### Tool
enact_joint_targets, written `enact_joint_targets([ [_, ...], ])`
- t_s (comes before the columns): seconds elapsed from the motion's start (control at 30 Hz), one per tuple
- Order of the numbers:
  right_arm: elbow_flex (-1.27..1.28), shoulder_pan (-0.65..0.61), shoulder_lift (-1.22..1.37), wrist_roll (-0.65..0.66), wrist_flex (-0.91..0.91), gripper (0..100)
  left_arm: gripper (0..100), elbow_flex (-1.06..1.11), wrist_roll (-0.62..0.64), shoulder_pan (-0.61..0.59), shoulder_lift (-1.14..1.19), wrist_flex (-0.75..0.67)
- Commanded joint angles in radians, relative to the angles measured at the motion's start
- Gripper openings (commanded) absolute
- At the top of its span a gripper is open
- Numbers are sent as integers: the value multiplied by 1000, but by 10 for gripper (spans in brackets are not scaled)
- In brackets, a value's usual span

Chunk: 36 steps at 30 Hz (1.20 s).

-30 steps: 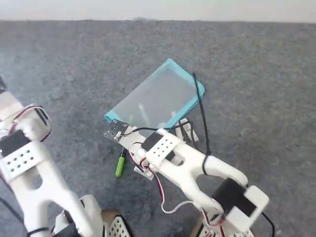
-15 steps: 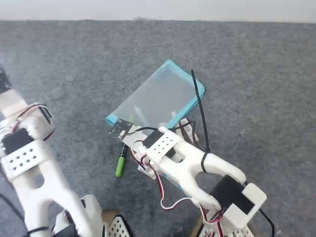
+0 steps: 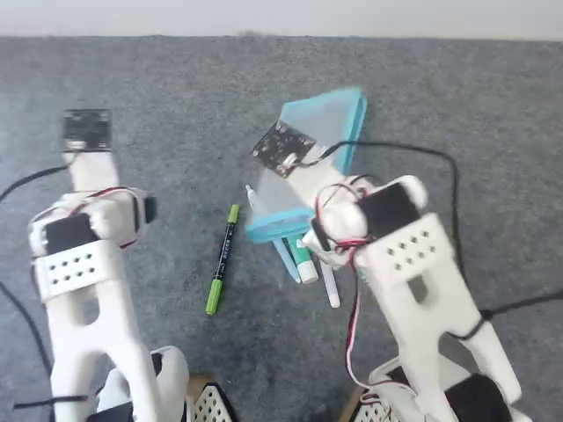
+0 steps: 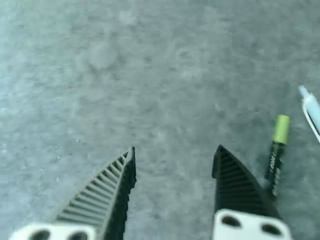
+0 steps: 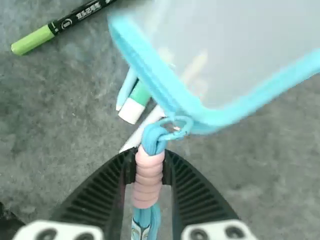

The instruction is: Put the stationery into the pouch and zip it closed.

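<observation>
Leftmost, the left gripper (image 4: 175,155) hangs with its jaws spread and empty above bare grey carpet (image 3: 176,88). To its right lies a green marker (image 3: 222,259), apart from the rest. Next, a few pens (image 3: 303,261) poke out from under the blue-edged pouch (image 3: 321,132), whose pink zip pull (image 5: 148,175) the right gripper (image 5: 149,156) pinches tight.

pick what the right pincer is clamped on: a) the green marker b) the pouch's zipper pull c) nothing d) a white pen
b, the right pincer is shut on the pink zipper pull hanging from the pouch, and the green marker lies apart from it.
</observation>
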Motion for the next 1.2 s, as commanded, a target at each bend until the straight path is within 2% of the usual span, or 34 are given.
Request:
enact_joint_targets([
  [0.0, -114, 31, -54, 11, 38, 6, 251, -71, -37, 115, -66, 71],
  [0.2, -167, 36, -65, -37, 35, 6, 278, 64, -44, 382, -365, 95],
  [0.4, -284, 35, -59, -37, 114, 6, 280, 156, -5, 508, -578, 94],
  [0.77, -216, 35, -79, -40, 136, 6, 280, 151, 83, 505, -575, 17],
  [1.17, -69, 33, -265, -38, 133, 6, 280, 171, 95, 463, -571, -68],
])
